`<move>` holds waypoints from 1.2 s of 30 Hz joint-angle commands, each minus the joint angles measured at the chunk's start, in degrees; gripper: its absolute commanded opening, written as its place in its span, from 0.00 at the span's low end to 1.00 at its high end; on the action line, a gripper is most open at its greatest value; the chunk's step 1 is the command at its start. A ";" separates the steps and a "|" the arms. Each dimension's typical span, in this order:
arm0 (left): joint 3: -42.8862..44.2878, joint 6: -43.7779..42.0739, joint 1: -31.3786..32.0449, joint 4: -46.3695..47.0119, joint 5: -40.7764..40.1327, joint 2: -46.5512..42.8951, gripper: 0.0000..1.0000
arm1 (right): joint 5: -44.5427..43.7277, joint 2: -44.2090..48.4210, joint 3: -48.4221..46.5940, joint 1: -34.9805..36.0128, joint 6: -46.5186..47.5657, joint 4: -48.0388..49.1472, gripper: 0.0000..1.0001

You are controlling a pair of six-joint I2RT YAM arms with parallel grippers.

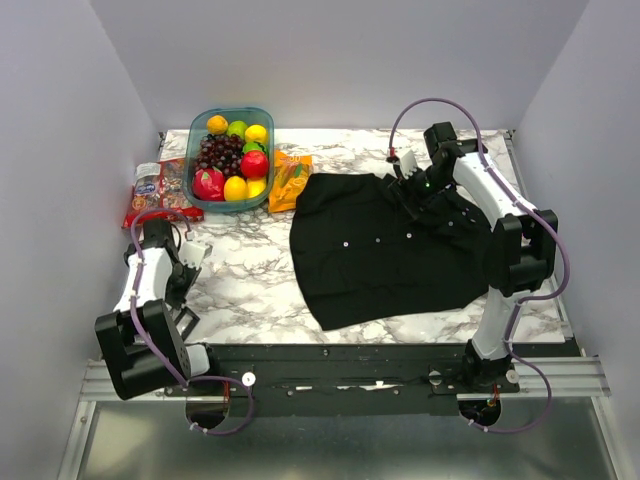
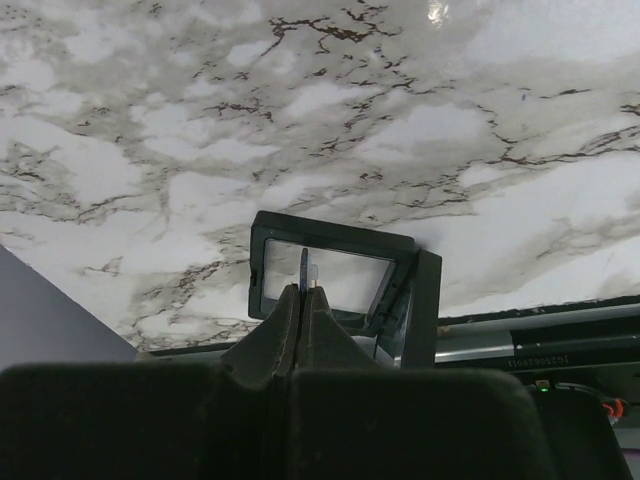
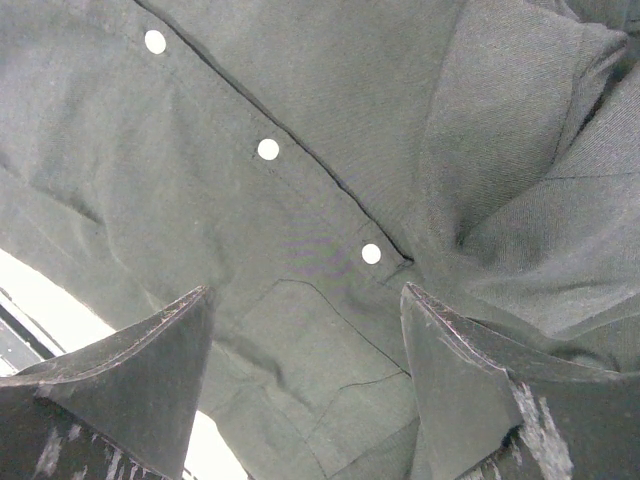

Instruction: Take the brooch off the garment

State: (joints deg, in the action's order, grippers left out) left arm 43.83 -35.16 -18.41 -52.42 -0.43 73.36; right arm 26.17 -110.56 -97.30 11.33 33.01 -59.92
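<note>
The garment (image 1: 385, 250), a black button-up shirt, lies spread on the right half of the marble table (image 1: 250, 270). Its tiny white buttons (image 3: 268, 149) run in a row. My right gripper (image 1: 408, 190) hovers open over the shirt's upper part near the collar. In the right wrist view its fingers (image 3: 150, 350) stand wide apart over a chest pocket (image 3: 320, 350), with nothing between them. I do not see the brooch in any view. My left gripper (image 1: 188, 262) rests at the table's left, far from the shirt, shut (image 2: 302, 290) above a small black-framed case.
A teal container (image 1: 270, 140) of fruit stands at the back left. An orange snack bag (image 1: 290, 180) lies beside it, touching the shirt's corner. A red snack pack (image 1: 160, 190) lies at the far left. Grey walls close three sides. A black rail (image 1: 350, 360) runs along the front.
</note>
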 commanded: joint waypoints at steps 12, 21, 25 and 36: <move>11.17 4.22 -0.48 5.32 2.44 13.90 0.00 | -2.09 3.16 2.72 0.53 1.53 0.24 0.82; 24.01 5.71 1.54 1.72 4.03 18.66 0.00 | -2.44 3.07 3.25 0.44 2.05 0.68 0.82; 26.13 5.45 1.63 -2.76 3.33 14.72 0.00 | -2.53 3.16 3.69 0.53 2.14 0.95 0.82; 15.32 2.72 1.98 -8.83 -1.16 4.07 0.00 | -1.65 0.18 0.71 0.53 1.53 0.24 0.82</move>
State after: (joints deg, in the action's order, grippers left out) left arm 61.21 -31.94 -17.08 -57.36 -0.21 79.90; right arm 24.71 -109.25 -94.00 11.57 34.52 -59.64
